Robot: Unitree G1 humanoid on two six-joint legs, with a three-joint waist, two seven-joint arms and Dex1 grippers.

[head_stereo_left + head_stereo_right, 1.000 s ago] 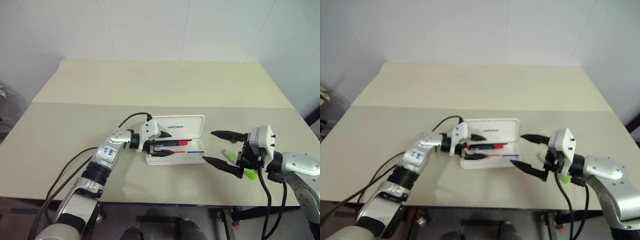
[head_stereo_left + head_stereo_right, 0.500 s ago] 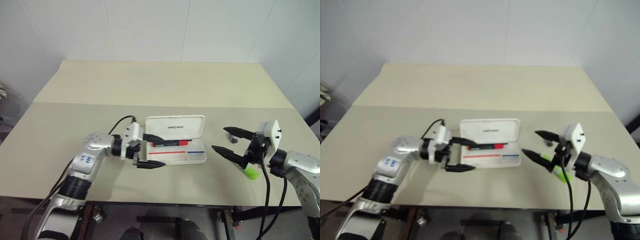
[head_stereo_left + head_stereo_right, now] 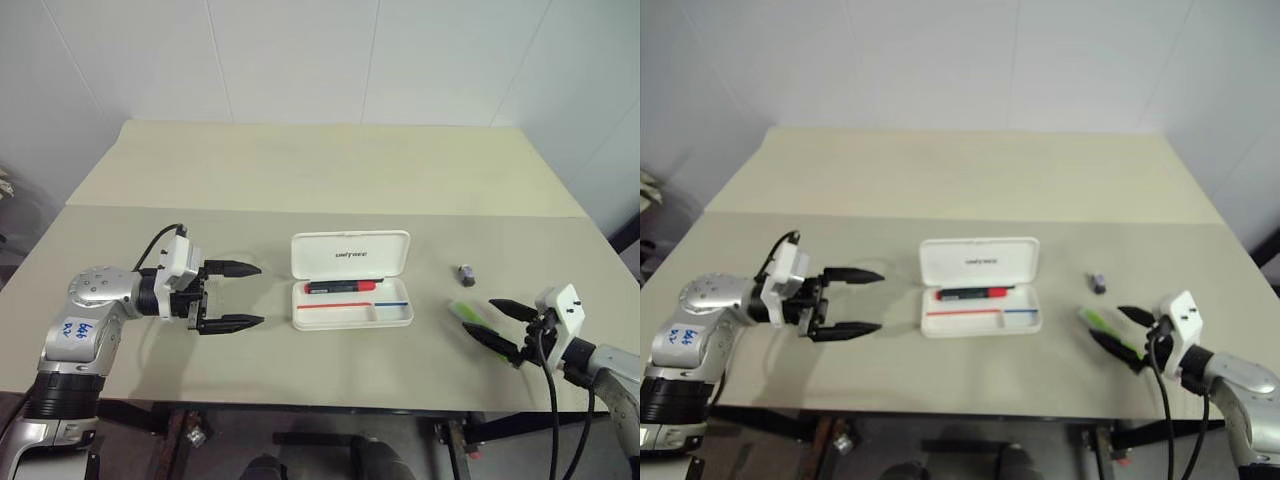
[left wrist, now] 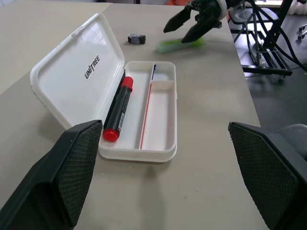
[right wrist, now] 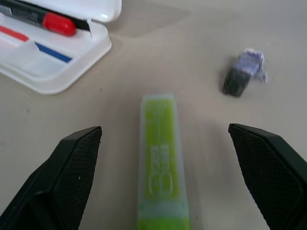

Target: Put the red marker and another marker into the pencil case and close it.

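The left gripper (image 3: 232,296) is now held well to the left of the case (image 3: 352,294), fingers spread and empty, whereas a second ago it was reaching into the tray. The red marker (image 3: 339,286) is left lying in the open case, along the hinge side under the raised lid, so that half of the filling is judged done. Right of the case, a small grey object (image 3: 465,272) is seen. The right gripper (image 3: 504,327) has been lowered and drawn to the right; its fingers are spread on either side of the green marker (image 5: 161,160), which lies on the table (image 3: 300,170), not yet gripped. Its pickup is judged next, then the lid's closing.
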